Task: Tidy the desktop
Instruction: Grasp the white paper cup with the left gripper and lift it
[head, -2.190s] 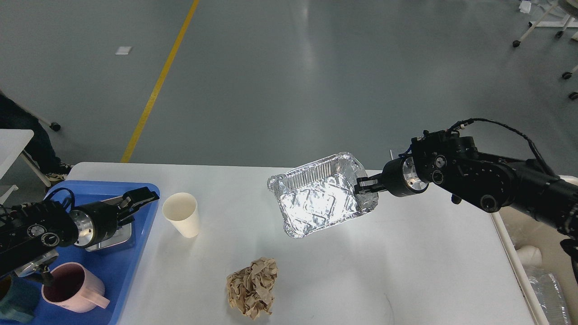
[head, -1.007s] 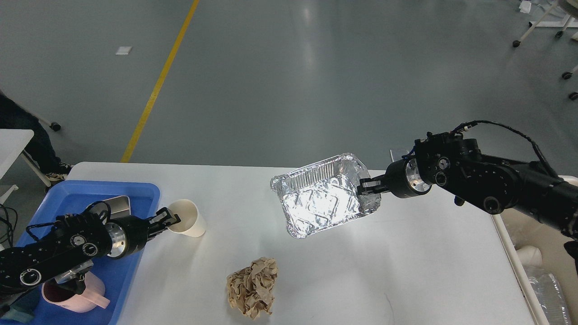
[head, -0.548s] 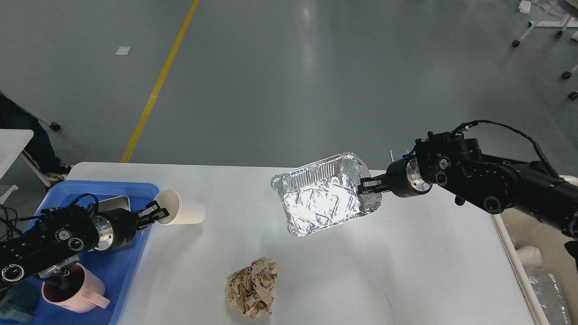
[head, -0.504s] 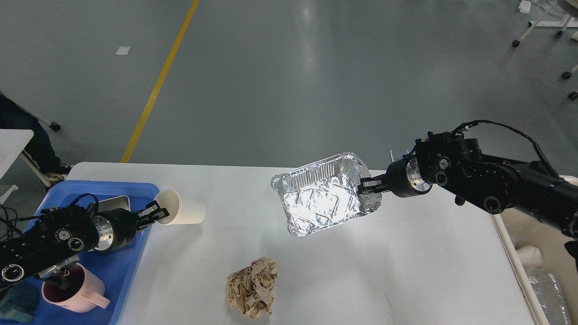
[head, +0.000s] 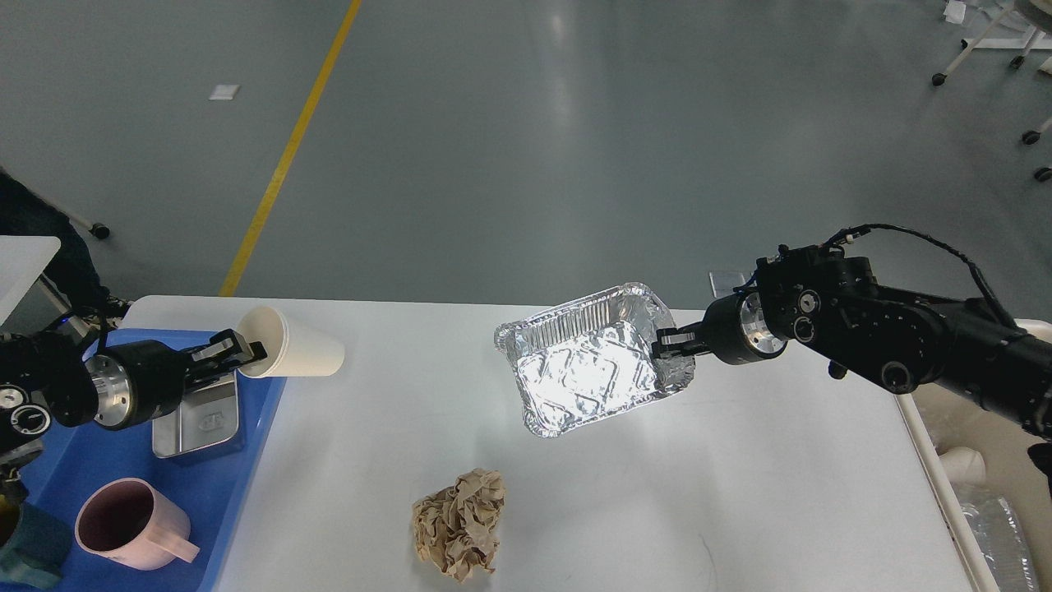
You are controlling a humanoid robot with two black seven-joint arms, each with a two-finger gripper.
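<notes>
In the head view, the left end effector (head: 243, 355), pinching the cream paper cup (head: 291, 353) by its rim, has lifted it sideways off the white-grey table (head: 740, 493). The right end effector (head: 672, 341) keeps gripping the crinkled foil tray (head: 588, 370), holding it still; the crumpled brown paper ball (head: 460, 524) below remains.

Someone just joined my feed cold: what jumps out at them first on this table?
The shiny foil tray right of centre grabs the eye, tilted and pinched at its right rim by the right tool. At left, the left tool grips a cream paper cup by its rim, tipped sideways beside the blue tray. A crumpled brown paper ball lies loose on the desktop near the front.
</notes>
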